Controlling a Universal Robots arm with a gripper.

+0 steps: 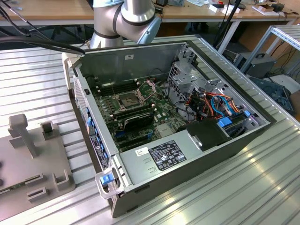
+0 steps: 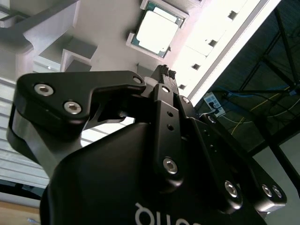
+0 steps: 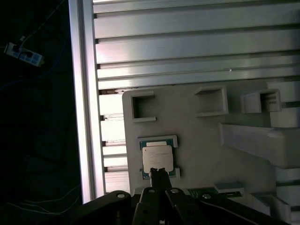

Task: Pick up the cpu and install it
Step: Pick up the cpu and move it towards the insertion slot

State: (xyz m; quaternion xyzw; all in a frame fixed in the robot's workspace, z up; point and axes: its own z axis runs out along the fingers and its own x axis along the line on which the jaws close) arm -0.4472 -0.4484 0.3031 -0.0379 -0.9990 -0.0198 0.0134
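Black anodised metal is closest: the matt black gripper (image 2: pixel 166 71) has its two slim fingers drawn together with nothing between them. Just beyond the tips lies the cpu (image 2: pixel 156 32), a small flat square chip with a dull silver-grey metal top. It sits level in a shallow raised pocket of a pale grey moulded fixture plate (image 3: pixel 201 140). In the second wrist view a strip of bare plate separates the fingertips from the chip, so I judge they are near but not touching. How high the gripper hangs above the chip I cannot tell.

The plate rests on a ribbed aluminium tabletop (image 3: pixel 187 51). Farther off, in the exterior view, an open grey steel computer case (image 1: pixel 187 161) lies on that tabletop. Its dark square socket (image 1: pixel 127 99) is uncovered and its shiny hinged retention frame (image 1: pixel 151 86) is swung up.

The pick looks to be the step in hand, and nothing is grasped yet. Done well, I reckon, it means:
- parting the fingers wide enough to straddle the chip;
- squaring them to two opposite edges;
- clearing the pocket's lips;
- gripping lightly by the edges;
- lifting straight up so the chip does not tilt or catch.
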